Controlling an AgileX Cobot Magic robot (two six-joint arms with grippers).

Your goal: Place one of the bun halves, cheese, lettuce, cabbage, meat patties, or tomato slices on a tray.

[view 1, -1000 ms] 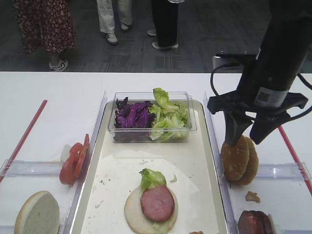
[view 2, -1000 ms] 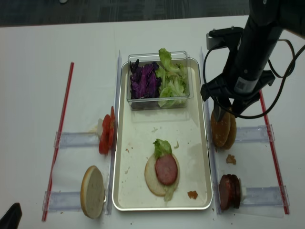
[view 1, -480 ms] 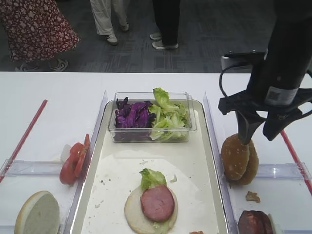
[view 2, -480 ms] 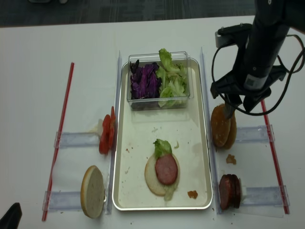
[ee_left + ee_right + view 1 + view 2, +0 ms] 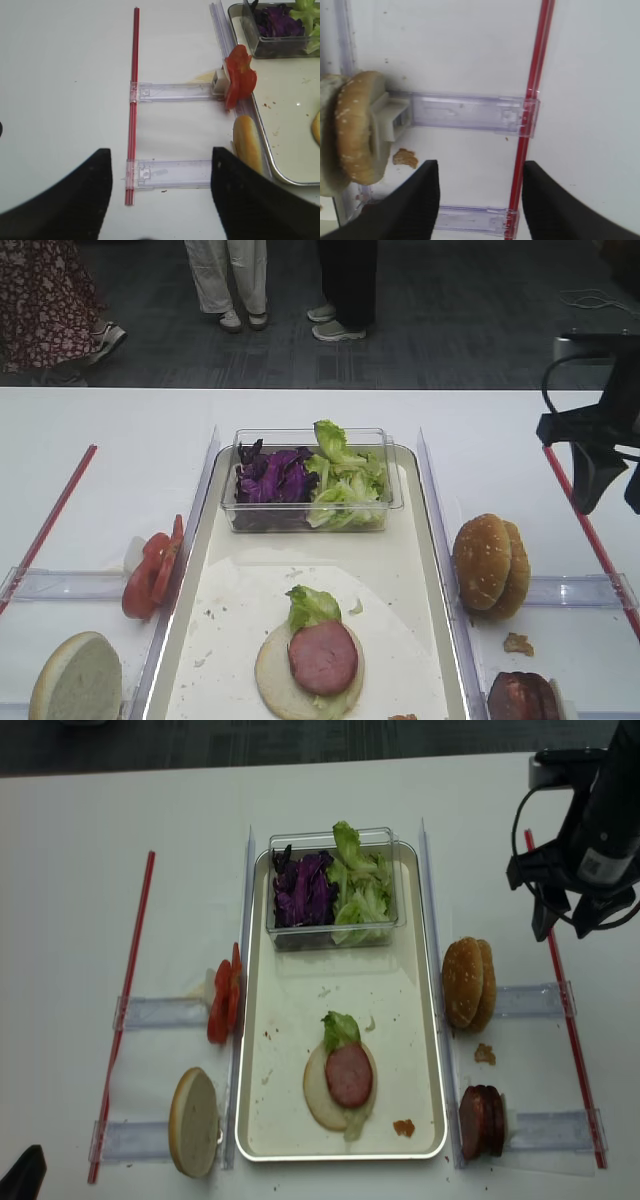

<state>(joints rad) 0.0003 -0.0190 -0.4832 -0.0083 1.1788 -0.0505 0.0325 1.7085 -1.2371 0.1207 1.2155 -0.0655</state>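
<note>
While the tray [image 5: 425,1050] lies along the middle of the tabletop [image 5: 80,870], one bun half [image 5: 330,1095] is seen flat on its paper liner, cut face up, topped by a meat patty [image 5: 349,1074] with a lettuce leaf [image 5: 338,1028] tucked under the patty's far edge. At the tray's far end a clear tub [image 5: 332,935] is set, with purple cabbage [image 5: 302,890] packed on its left and more lettuce on its right. Just off the tray's right rim, two bun halves [image 5: 468,983] are propped on edge against a clear holder [image 5: 530,1000], and nearer the camera more meat patties [image 5: 481,1122] are stood on edge. A crumb [image 5: 485,1053] is left between them. On the left side, tomato slices [image 5: 223,1000] are stood upright at a holder, and another bun half [image 5: 194,1122] is propped on edge. The right gripper [image 5: 562,928] is held above the red strip [image 5: 570,1040], well apart from the buns, jaws part open with nothing between them. The left gripper [image 5: 156,192] is seen with its fingers parted and empty over bare tabletop
</note>
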